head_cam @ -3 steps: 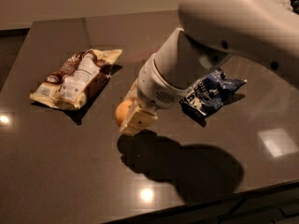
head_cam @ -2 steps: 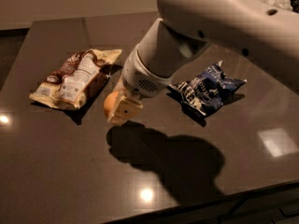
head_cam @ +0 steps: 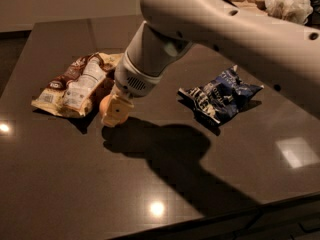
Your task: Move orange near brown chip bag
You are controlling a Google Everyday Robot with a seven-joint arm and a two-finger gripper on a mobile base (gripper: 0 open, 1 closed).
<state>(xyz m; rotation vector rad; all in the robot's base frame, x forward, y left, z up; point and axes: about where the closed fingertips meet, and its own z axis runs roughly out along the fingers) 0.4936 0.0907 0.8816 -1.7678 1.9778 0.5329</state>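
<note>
Orange [head_cam: 104, 105] sits in the claw [head_cam: 114, 115], left of the table's middle, and shows as a round bulge on the left side of the cream-coloured finger [head_cam: 119, 110] that crosses its front. Claw is closed on the fruit; only that one finger is plain to see, the other is hidden behind the orange. Cannot tell whether the orange touches the table [head_cam: 70, 184] or hangs just above it.

Brown chip bag [head_cam: 75, 86] lies flat toward the left edge, its long axis running from the near-left up toward the far edge, white label patch facing up. Orange is just beside the bag's right-hand near edge; contact cannot be made out.

White arm [head_cam: 210, 29] comes in from the far right corner and slopes down to the claw. Its broad shadow [head_cam: 170, 149] spreads from under the claw toward the near right corner.

Dark blue bag [head_cam: 220, 95], crinkled, lies right of the table's middle, well apart from orange and brown bag. Crumpled white wrapping [head_cam: 289, 5] sits beyond the far right corner.
</note>
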